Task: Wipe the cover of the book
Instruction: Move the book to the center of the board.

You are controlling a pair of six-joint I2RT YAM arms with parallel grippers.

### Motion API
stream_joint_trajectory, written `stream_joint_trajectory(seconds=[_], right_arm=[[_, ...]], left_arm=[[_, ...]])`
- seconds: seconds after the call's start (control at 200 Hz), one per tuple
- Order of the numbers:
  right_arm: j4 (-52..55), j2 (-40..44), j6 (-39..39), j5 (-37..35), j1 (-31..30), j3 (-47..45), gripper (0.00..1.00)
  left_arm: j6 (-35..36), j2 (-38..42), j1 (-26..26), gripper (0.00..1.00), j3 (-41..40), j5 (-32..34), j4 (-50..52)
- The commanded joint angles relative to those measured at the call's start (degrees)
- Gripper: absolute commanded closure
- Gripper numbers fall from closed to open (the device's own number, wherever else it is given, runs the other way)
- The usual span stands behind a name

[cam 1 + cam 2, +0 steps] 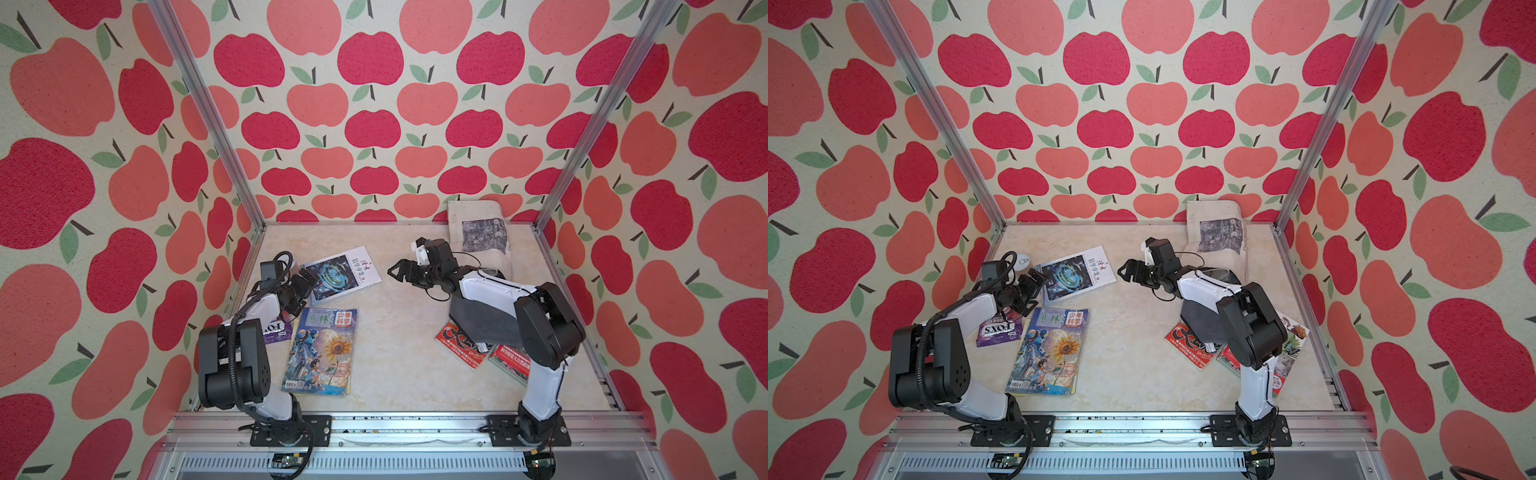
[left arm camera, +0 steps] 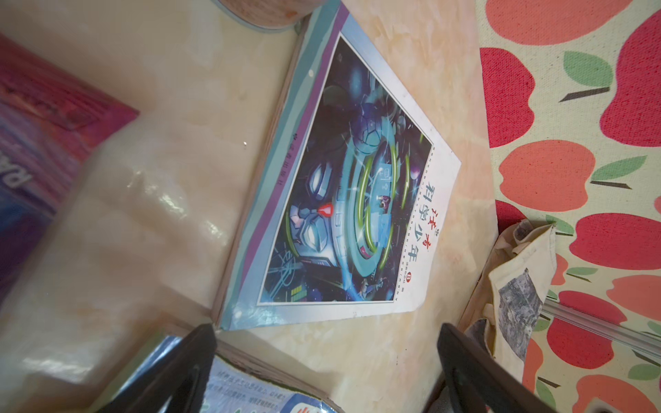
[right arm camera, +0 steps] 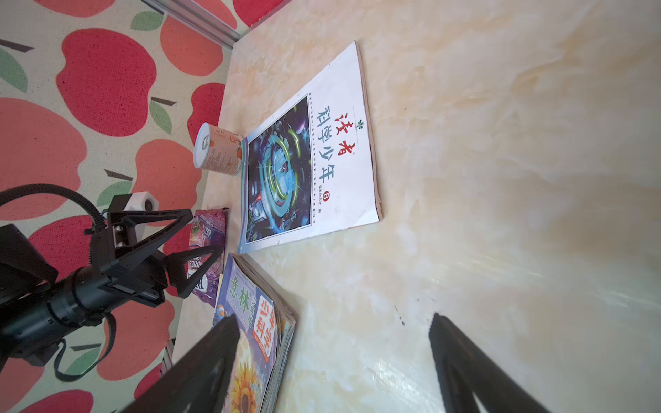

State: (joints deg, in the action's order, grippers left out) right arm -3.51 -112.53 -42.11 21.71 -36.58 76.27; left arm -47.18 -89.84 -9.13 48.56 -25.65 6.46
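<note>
The book is laid flat on the surface, left of centre. The left hand and the right hand are released and empty. Probably the grey cloth, at lower right, must be grasped next.

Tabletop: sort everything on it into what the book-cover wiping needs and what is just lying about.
For the job (likely): white-bordered book with blue space-picture cover; dark grey cloth.
Lying about: thick blue magazine with sunflower cover; red-covered magazine; purple sweet packet; round orange-and-white can; cream printed tote bag.
</note>
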Motion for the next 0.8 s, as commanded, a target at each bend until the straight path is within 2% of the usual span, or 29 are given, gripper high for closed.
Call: stream_joint_trajectory(seconds=[0.0, 0.105, 0.29, 0.53, 0.72, 0.796], right_arm=[[1.94, -6.62, 3.42, 11.11, -1.43, 6.37, 0.14], [2.69, -11.97, 3.35, 11.80, -1.40, 12.01, 0.15], [-1.68, -15.73, 1.63, 11.55, -0.26, 13.48, 0.15], [4.23, -23.99, 4.98, 10.28, 0.87, 24.49, 0.16], [7.77, -29.81, 3.78, 10.45, 1.81, 33.07, 0.16], [8.06, -29.57, 3.98, 10.66, 2.15, 33.33, 0.17]], left_arm=[[2.91, -2.84, 0.20, 0.01, 3.07, 2.15, -1.17], [3.36, -5.72, 0.29, 0.01, 4.34, 1.97, -1.67], [3.69, -9.62, 0.38, 0.01, 5.28, 1.55, -3.78], [3.98, -13.67, 1.36, 0.01, 6.51, 0.36, -4.95], [6.10, -15.49, 5.53, 0.01, 9.96, 0.40, -2.61], [7.51, -15.83, 7.85, 0.01, 11.32, 0.57, -0.73]])
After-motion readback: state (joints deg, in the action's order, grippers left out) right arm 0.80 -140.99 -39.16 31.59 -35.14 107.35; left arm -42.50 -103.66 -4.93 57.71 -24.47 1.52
